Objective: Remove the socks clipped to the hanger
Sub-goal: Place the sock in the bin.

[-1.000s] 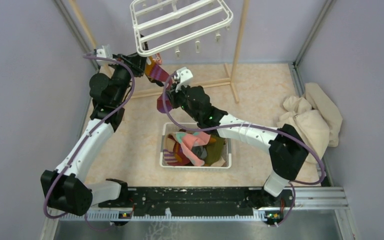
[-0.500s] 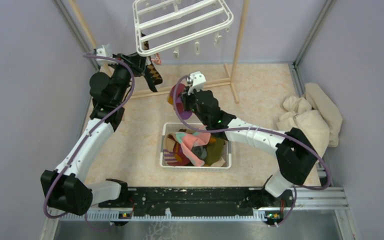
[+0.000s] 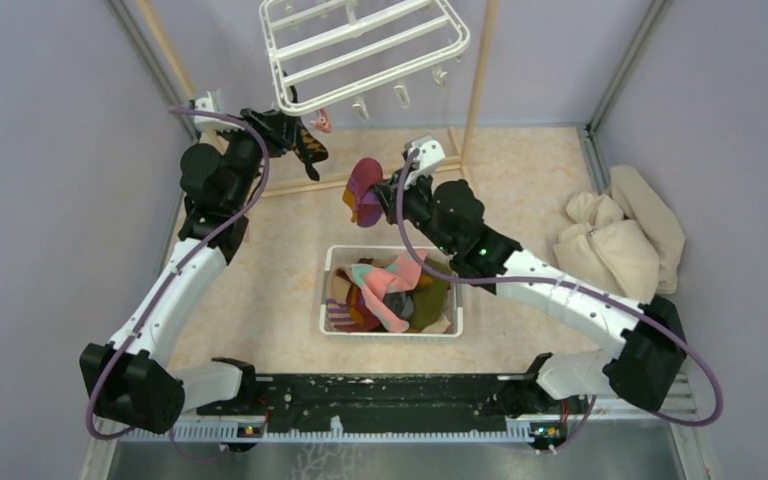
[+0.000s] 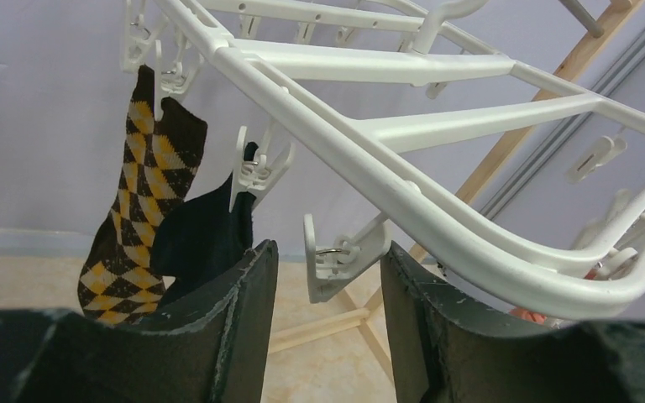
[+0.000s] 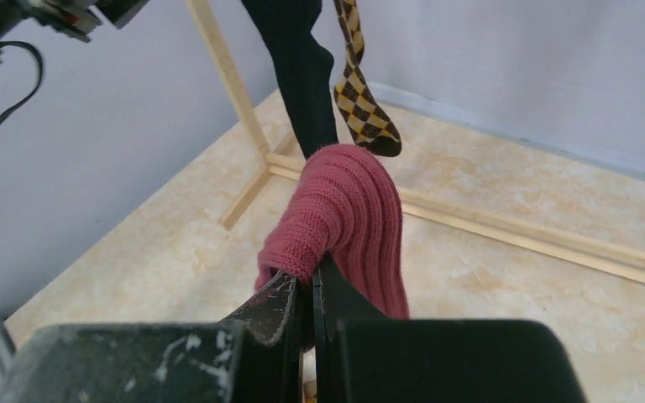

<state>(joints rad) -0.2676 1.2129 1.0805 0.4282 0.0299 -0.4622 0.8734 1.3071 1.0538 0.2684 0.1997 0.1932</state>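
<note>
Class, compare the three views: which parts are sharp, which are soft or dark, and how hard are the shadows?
Top view: soft, even light, only faint shadows, sharp throughout. Left wrist: hanger crisp, left gripper dark along the bottom edge. Right wrist: maroon sock crisp enough to show its ribs, right gripper dark and slightly soft.
</note>
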